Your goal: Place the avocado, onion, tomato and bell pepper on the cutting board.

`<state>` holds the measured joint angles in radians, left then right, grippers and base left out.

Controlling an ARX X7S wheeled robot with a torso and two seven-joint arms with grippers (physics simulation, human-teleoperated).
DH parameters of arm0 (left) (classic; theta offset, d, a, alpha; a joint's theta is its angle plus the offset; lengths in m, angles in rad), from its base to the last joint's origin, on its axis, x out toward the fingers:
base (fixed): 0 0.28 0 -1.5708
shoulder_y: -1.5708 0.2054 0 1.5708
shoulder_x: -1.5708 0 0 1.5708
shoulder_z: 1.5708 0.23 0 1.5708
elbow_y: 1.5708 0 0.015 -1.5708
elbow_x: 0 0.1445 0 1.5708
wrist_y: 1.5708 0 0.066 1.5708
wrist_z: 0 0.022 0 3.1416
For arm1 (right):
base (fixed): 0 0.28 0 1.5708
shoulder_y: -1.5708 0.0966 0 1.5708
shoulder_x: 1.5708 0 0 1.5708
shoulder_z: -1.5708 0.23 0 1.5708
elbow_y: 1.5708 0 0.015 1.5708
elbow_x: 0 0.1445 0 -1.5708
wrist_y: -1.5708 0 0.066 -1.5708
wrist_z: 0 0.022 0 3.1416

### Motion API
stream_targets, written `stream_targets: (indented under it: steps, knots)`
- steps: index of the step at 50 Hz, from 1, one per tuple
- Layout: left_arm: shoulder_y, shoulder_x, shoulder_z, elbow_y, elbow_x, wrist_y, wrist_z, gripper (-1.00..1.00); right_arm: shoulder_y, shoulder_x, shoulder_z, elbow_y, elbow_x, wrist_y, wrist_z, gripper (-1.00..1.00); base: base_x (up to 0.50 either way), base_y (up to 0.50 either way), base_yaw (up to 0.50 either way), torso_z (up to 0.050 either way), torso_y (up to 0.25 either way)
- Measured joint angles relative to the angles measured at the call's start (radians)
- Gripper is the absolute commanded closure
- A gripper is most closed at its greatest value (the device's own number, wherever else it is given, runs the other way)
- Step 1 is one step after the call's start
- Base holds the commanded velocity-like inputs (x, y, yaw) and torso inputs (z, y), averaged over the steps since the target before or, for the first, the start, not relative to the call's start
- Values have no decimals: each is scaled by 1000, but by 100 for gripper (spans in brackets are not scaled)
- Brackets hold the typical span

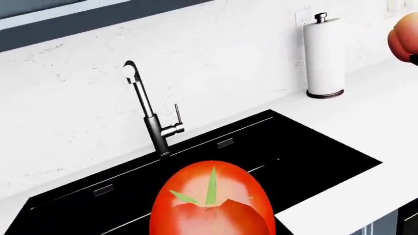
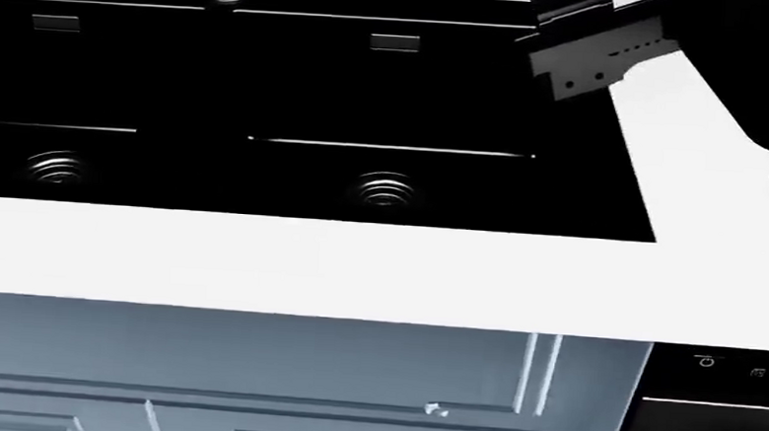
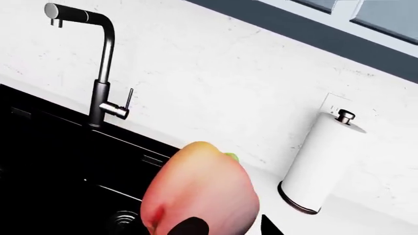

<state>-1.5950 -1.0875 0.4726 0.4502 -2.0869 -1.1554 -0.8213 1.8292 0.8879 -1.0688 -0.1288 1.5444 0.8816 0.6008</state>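
Observation:
The tomato (image 1: 212, 203), glossy red with a green star cap, fills the near part of the left wrist view. It hangs above the black sink (image 1: 261, 147) in my left gripper, whose fingers it hides. The bell pepper (image 3: 199, 193), pinkish and lobed, sits between the dark fingertips (image 3: 189, 227) of my right gripper (image 3: 228, 227), above the sink's right end. The pepper also shows at the left wrist view's edge (image 1: 404, 36). The head view shows only a grey arm bracket (image 2: 591, 49). The avocado, onion and cutting board are out of view.
A dark faucet (image 1: 153, 122) stands behind the double sink (image 2: 311, 103). A paper towel roll (image 3: 316, 166) stands on the white counter (image 2: 355, 273) to the sink's right, against the wall. Blue-grey cabinet fronts (image 2: 285, 368) and an appliance panel (image 2: 726, 372) lie below.

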Motion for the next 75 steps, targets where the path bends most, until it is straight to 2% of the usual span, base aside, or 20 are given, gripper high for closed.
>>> stream_targets:
  steps: [75]
  knots:
    - [49, -22, -16, 33, 28, 30, 34, 100, -17, -7, 4, -23, -8, 6, -17, 100, 0, -433, 0, 0, 0]
